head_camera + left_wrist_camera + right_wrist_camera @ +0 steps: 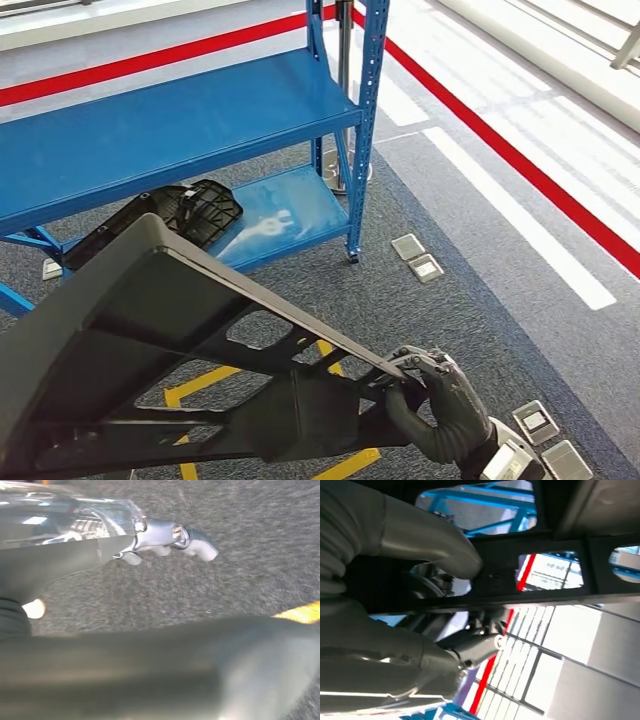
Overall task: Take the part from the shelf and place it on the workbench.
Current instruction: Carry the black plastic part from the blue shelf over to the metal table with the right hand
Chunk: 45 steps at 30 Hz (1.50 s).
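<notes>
Head view: big dark part (151,340) is off the shelf (173,125), carried low and near, tilted with its left end closest to the camera. Right hand (441,400) grasps its right edge, fingers curled over the rim. A second dark part (170,215) lies on the shelf's lower board, far left. Floor boxes (417,258) sit right of the shelf post, more near the right hand. Yellow floor tape (200,385) shows through the part's cut-outs.

Left wrist view: blurred. Left hand (166,537) reaches out over carpet, fingers extended; a dark soft-edged mass below is its thumb. This hand isn't gripping the part.

Right wrist view: thumb (433,545) is pressed on a rib of the part (546,575), fingers (478,647) wrapped beneath it. Grip looks firm.

Risks: long part, grip confirmed on one end only, so it could swing or slip as the left side isn't clamped. The shelf post stands close on the far side; turning could clip it. No workbench in sight.
</notes>
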{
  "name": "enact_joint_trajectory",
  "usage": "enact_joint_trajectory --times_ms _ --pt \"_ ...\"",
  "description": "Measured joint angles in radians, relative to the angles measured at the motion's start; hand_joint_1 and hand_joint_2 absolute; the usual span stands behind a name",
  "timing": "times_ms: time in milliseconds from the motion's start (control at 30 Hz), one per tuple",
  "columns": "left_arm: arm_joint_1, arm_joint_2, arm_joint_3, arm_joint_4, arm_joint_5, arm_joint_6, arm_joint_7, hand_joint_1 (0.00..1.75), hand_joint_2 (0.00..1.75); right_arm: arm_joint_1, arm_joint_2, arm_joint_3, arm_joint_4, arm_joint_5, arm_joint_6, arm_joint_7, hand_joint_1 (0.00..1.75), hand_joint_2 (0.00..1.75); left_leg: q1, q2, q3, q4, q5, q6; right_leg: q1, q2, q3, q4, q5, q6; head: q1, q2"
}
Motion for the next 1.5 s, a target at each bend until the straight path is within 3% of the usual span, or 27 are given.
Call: enact_joint_trajectory --times_ms 67,133,233,267,300,333,400,467,567,633,733,767,800,833,867,933,1000,1033,1067,1133,1200,1267,1333,1367,1433,1500 --pt "-0.006 -0.003 -0.001 0.0 -0.001 0.0 0.0 0.0 1.75 0.006 -0.004 0.0 -0.006 0.002 -0.003 0.001 1.75 1.75 0.001 0.014 0.004 -0.018 0.001 0.002 -0.003 0.01 -0.007 0.0 0.003 0.011 0.0 0.0" --pt "-0.011 -0.008 -0.004 0.0 -0.003 0.0 0.0 0.0 1.75 0.009 -0.01 0.001 -0.013 0.005 -0.007 0.002 1.75 1.75 0.007 0.031 0.012 -0.046 0.003 0.008 0.0 -0.005 -0.023 0.027 -0.021 0.02 0.002 0.0" --pt "-0.004 -0.015 -0.009 0.0 -0.004 0.001 0.004 0.0 1.75 0.01 -0.018 0.003 -0.016 0.01 -0.011 0.01 1.75 1.75 0.01 0.059 0.013 -0.055 0.006 0.014 0.0 -0.038 -0.093 0.183 -0.104 0.029 0.005 0.0" --pt "0.0 -0.016 -0.01 0.0 -0.005 0.001 0.006 0.0 1.75 0.012 -0.02 0.004 -0.016 0.011 -0.012 0.013 1.75 1.75 0.01 0.069 0.013 -0.053 0.005 0.013 -0.001 -0.041 -0.112 0.228 -0.117 0.032 0.006 0.0" --pt "0.002 -0.017 -0.01 0.0 -0.005 0.001 0.007 0.0 1.75 0.013 -0.022 0.005 -0.016 0.012 -0.014 0.016 1.75 1.75 0.011 0.078 0.012 -0.051 0.004 0.013 -0.003 -0.044 -0.117 0.244 -0.113 0.036 0.006 0.0" --pt "0.004 -0.018 -0.01 0.0 -0.006 0.001 0.008 0.0 1.75 0.015 -0.024 0.005 -0.016 0.012 -0.015 0.017 1.75 1.75 0.012 0.086 0.011 -0.049 0.002 0.01 -0.005 -0.048 -0.103 0.22 -0.091 0.04 0.006 0.0" --pt "0.006 -0.019 -0.011 0.0 -0.009 0.002 0.008 0.0 1.75 0.016 -0.026 0.007 -0.017 0.012 -0.017 0.019 1.75 1.75 0.015 0.098 0.01 -0.04 -0.005 0.001 -0.006 -0.071 -0.038 0.098 -0.033 0.046 0.006 0.0" --pt "0.01 -0.019 -0.012 0.0 -0.01 0.003 0.008 0.0 1.75 0.016 -0.028 0.009 -0.019 0.012 -0.019 0.02 1.75 1.75 0.012 0.106 0.008 -0.029 -0.012 -0.01 -0.004 -0.088 0.004 0.011 -0.009 0.039 0.005 0.0" --pt "0.016 -0.02 -0.012 0.0 -0.01 0.005 0.007 0.0 1.75 0.015 -0.029 0.012 -0.022 0.01 -0.023 0.02 1.75 1.75 0.01 0.115 0.008 -0.025 -0.014 -0.021 -0.001 -0.078 0.002 0.002 -0.009 0.018 0.004 0.0" --pt "0.018 -0.02 -0.012 0.0 -0.008 0.008 0.004 0.0 1.75 0.009 -0.029 0.014 -0.023 0.005 -0.022 0.02 1.75 1.75 0.013 0.098 -0.002 -0.002 -0.039 -0.029 -0.003 -0.07 -0.002 0.002 -0.005 0.007 0.004 0.0" --pt "0.024 -0.02 -0.011 0.0 0.005 0.012 -0.005 0.0 1.75 -0.011 -0.029 0.019 -0.022 -0.009 -0.008 0.02 1.75 1.75 0.014 0.064 -0.074 0.165 -0.135 -0.036 -0.004 -0.056 -0.009 0.001 0.0 -0.007 0.004 0.0" --pt "0.026 -0.019 -0.01 0.0 0.01 0.014 -0.008 0.0 1.75 -0.019 -0.029 0.022 -0.019 -0.013 0.0 0.02 1.75 1.75 0.014 0.061 -0.1 0.223 -0.156 -0.035 -0.002 -0.049 -0.011 0.001 0.002 -0.009 0.004 0.0" --pt "0.027 -0.019 -0.009 0.0 0.016 0.016 -0.011 0.0 1.75 -0.029 -0.029 0.024 -0.015 -0.017 0.009 0.02 1.75 1.75 0.013 0.059 -0.113 0.253 -0.158 -0.033 -0.001 -0.042 -0.012 0.001 0.003 -0.01 0.004 0.0" --pt "0.028 -0.019 -0.008 0.0 0.023 0.018 -0.014 0.0 1.75 -0.04 -0.029 0.026 -0.01 -0.021 0.019 0.02 1.75 1.75 0.012 0.058 -0.108 0.243 -0.14 -0.029 0.001 -0.033 -0.012 0.001 0.003 -0.011 0.004 0.0" --pt "0.028 -0.018 -0.007 0.0 0.029 0.02 -0.017 0.0 1.75 -0.053 -0.028 0.027 -0.006 -0.026 0.027 0.019 1.75 1.75 0.01 0.053 -0.086 0.195 -0.105 -0.022 0.002 -0.025 -0.011 0.001 0.004 -0.011 0.004 0.0" --pt "0.028 -0.015 -0.005 0.0 0.038 0.021 -0.021 0.0 1.75 -0.079 -0.027 0.03 0.004 -0.035 0.041 0.017 1.75 1.75 0.005 0.018 -0.026 0.063 -0.033 -0.004 0.003 -0.009 -0.01 0.002 0.005 -0.01 0.005 0.0" --pt "0.031 -0.011 -0.001 0.0 0.043 0.023 -0.025 0.0 1.75 -0.104 -0.025 0.033 0.016 -0.041 0.05 0.016 1.75 1.75 0.0 -0.012 0.002 -0.007 -0.004 0.006 0.0 0.007 -0.017 0.003 0.009 -0.002 0.005 0.0" --pt "0.032 -0.01 0.001 0.0 0.043 0.025 -0.026 0.0 1.75 -0.115 -0.024 0.035 0.022 -0.042 0.053 0.015 1.75 1.75 -0.002 -0.014 0.003 -0.012 -0.005 0.007 -0.002 0.015 -0.022 0.003 0.013 0.004 0.005 0.0" --pt "0.032 -0.009 0.004 0.0 0.044 0.026 -0.028 0.0 1.75 -0.124 -0.024 0.037 0.026 -0.043 0.054 0.015 1.75 1.75 -0.002 -0.007 0.005 -0.02 -0.005 0.007 -0.003 0.023 -0.026 0.002 0.017 0.011 0.004 0.0" --pt "0.029 -0.007 0.007 0.0 0.044 0.028 -0.031 0.0 1.75 -0.14 -0.024 0.04 0.034 -0.045 0.055 0.014 1.75 1.75 0.003 0.013 0.01 -0.04 -0.002 0.01 -0.001 0.008 -0.037 0.016 0.005 0.02 0.005 0.0" --pt "0.029 -0.007 0.008 0.0 0.043 0.028 -0.032 0.0 1.75 -0.16 -0.024 0.043 0.043 -0.047 0.055 0.013 1.75 1.75 0.008 0.035 0.013 -0.052 0.002 0.014 0.0 -0.027 -0.07 0.089 -0.044 0.026 0.007 0.0" --pt "0.031 -0.007 0.008 0.0 0.042 0.028 -0.032 0.0 1.75 -0.174 -0.023 0.046 0.053 -0.049 0.052 0.012 1.75 1.75 0.009 0.055 0.011 -0.05 0.002 0.016 -0.003 -0.042 -0.123 0.209 -0.097 0.033 0.008 0.0" --pt "0.03 -0.005 0.008 0.0 0.041 0.028 -0.031 0.0 1.75 -0.178 -0.023 0.05 0.064 -0.045 0.041 0.009 1.75 1.75 0.009 0.074 0.01 -0.047 0.0 0.014 -0.006 -0.048 -0.139 0.252 -0.095 0.041 0.008 0.0" --pt "0.028 -0.004 0.008 0.0 0.04 0.028 -0.031 0.0 1.75 -0.181 -0.023 0.051 0.069 -0.042 0.035 0.007 1.75 1.75 0.01 0.082 0.011 -0.045 -0.002 0.011 -0.008 -0.053 -0.119 0.214 -0.068 0.045 0.008 0.0" --pt "0.023 0.0 0.008 0.0 0.035 0.026 -0.03 0.0 1.75 -0.188 -0.023 0.055 0.077 -0.037 0.026 0.002 1.75 1.75 0.01 0.094 0.011 -0.037 -0.01 0.001 -0.006 -0.081 -0.051 0.082 -0.012 0.047 0.008 0.0" --pt "0.02 0.007 0.008 0.0 0.032 0.023 -0.028 0.0 1.75 -0.193 -0.023 0.058 0.083 -0.038 0.018 -0.004 1.75 1.75 0.005 0.103 0.009 -0.028 -0.017 -0.009 -0.002 -0.101 -0.017 0.009 0.005 0.037 0.007 0.0"
